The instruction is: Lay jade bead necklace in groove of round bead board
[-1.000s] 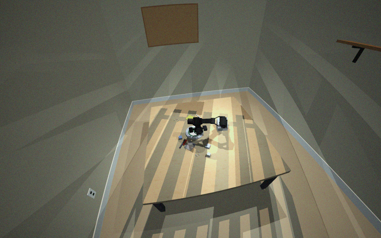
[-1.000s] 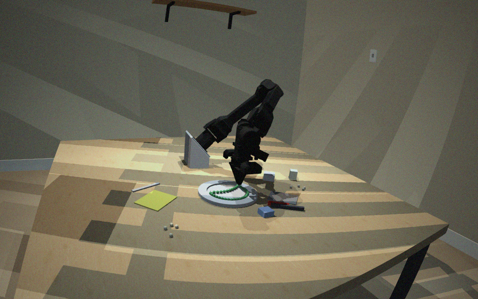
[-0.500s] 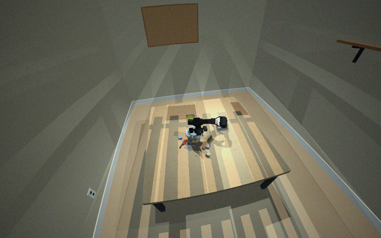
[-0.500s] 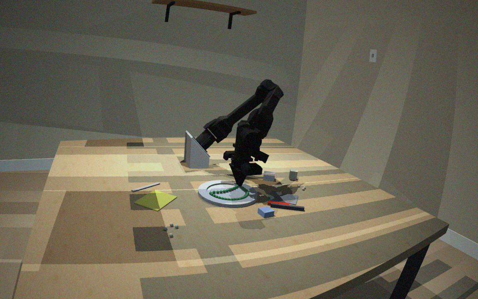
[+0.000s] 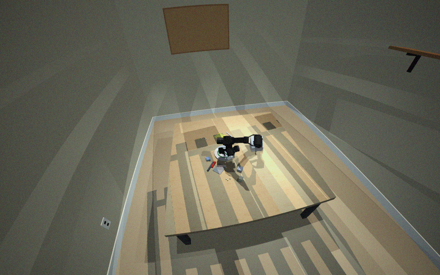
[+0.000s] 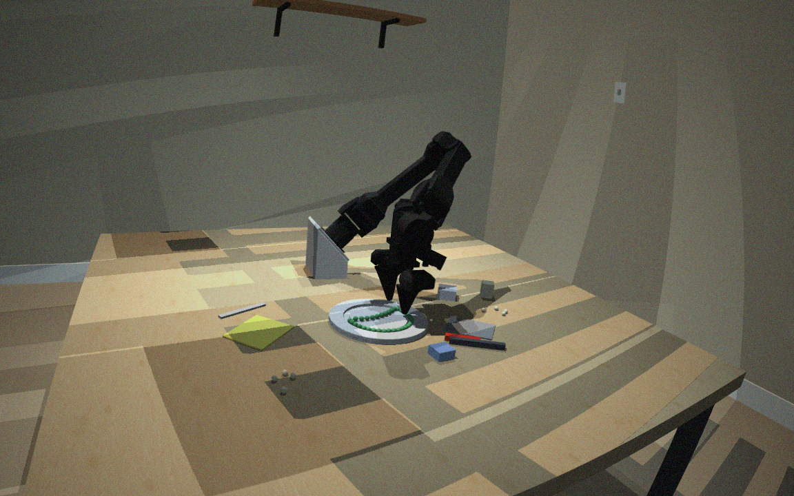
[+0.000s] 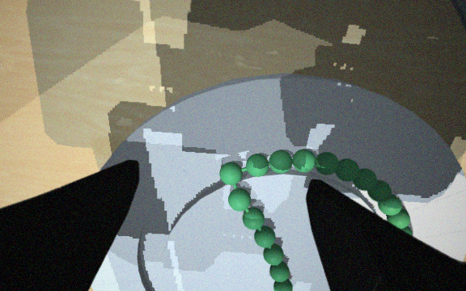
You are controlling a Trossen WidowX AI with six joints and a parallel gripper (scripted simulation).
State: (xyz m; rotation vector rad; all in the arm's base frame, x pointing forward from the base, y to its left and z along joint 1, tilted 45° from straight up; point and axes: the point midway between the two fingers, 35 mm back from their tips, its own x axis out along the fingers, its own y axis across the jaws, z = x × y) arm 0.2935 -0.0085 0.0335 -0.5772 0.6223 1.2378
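The green bead necklace [image 6: 381, 330] [image 7: 239, 200] lies on the round pale grey board [image 6: 338, 317] [image 7: 225, 117] [image 5: 219, 154]. In the wrist view, one run of beads curves along the groove at the top and right. At the top the string turns sharply, and the other run cuts inward across the raised middle. The groove at the left of the wrist view holds no beads. My gripper [image 7: 225, 179] [image 6: 397, 306] is open and empty, low over the board. The bead at the sharp turn shows between its spread fingertips. The right finger hides part of the curved run.
In the exterior view, a blue block [image 6: 442, 352], a red-and-black pen-like tool [image 6: 477, 342] and a grey tile [image 6: 475, 329] lie right of the board. Pale blocks [image 6: 447, 293] [image 6: 486, 289] stand behind. A yellow sheet [image 6: 258, 331], a grey stick [image 6: 242, 311] and loose beads lie left.
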